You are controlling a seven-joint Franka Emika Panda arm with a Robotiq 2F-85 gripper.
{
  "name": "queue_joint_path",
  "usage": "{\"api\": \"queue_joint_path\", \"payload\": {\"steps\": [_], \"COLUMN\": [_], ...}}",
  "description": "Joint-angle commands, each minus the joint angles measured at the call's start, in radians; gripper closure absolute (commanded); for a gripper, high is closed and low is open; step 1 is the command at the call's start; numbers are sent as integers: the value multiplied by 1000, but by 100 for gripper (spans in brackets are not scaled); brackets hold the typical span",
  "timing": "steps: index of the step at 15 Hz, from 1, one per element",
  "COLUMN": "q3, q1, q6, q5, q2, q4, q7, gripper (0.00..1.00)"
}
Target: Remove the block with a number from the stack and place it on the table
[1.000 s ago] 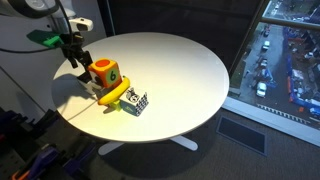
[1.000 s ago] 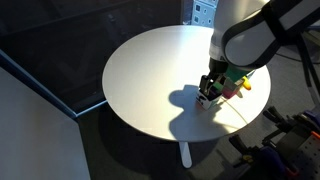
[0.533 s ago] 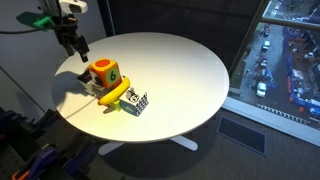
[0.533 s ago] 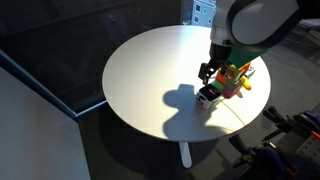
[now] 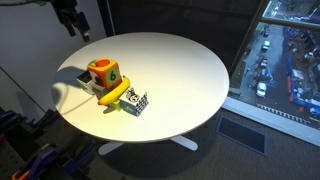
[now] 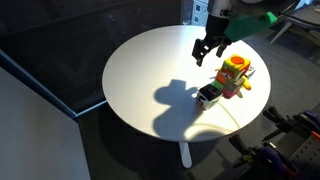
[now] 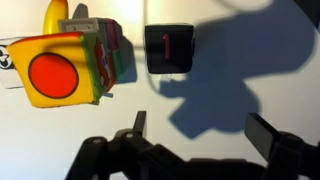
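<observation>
The block with a number (image 7: 168, 47) lies on the white table (image 7: 260, 70) in the wrist view, its dark top face showing a red "1". It sits just beside the orange cube with a green face (image 7: 62, 72), apart from it. The orange cube has a red circle on top and nothing on it; it shows in both exterior views (image 5: 104, 72) (image 6: 234, 70). In the exterior views I can make out the number block next to it. My gripper (image 7: 200, 130) is open and empty, raised well above the table (image 5: 72, 22) (image 6: 207, 55), away from the cubes.
A yellow banana-shaped toy (image 5: 113, 97) leans by the orange cube. A black-and-white patterned cube (image 5: 136, 102) (image 6: 208, 97) lies next to it. All sit near the round table's edge (image 5: 190, 110). A window and a dark floor surround the table.
My gripper has lifted from low beside the orange cube to high above the table, open. The cubes have not moved.
</observation>
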Motion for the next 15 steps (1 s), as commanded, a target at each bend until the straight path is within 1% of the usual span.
{"api": "queue_joint_path", "payload": {"steps": [1, 5, 10, 15], "q3": [18, 26, 32, 46], "q1": [-13, -13, -17, -19], "q6": [-55, -118, -246, -337], "q5": [-8, 0, 20, 18], "q2": [-21, -49, -103, -178], "q4": [54, 89, 125, 127], "q7": [34, 43, 68, 108], "gripper": [0, 0, 0, 0]}}
